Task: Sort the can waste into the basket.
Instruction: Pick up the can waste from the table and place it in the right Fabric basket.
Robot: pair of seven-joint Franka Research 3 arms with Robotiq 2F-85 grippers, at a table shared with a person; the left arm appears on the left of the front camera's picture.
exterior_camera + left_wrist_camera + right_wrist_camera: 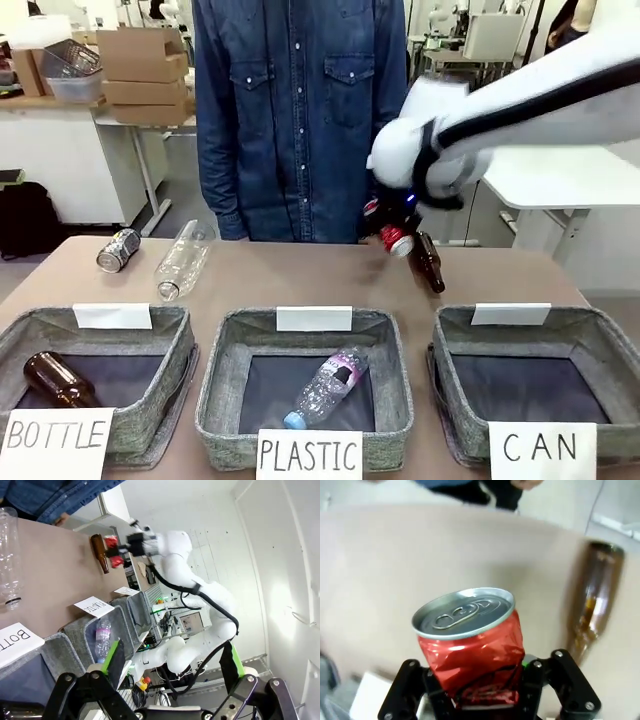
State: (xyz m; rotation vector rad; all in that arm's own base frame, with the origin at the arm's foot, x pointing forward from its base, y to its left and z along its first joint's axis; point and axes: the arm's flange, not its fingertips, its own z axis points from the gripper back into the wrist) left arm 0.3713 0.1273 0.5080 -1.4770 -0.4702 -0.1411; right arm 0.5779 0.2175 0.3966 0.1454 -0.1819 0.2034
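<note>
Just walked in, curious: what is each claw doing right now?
Left claw: open, holding nothing.
Right claw: shut on the red can.

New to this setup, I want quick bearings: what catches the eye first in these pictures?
The right end effector is shut on a dented red can at the far edge of the table, next to a brown bottle lying there. Nearer, the basket marked CAN stands at the right, and a silver can lies far left.

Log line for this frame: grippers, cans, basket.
right gripper: shut on red can, beside brown bottle | left gripper: open, empty | silver can: on table | CAN basket: no cans yet
</note>
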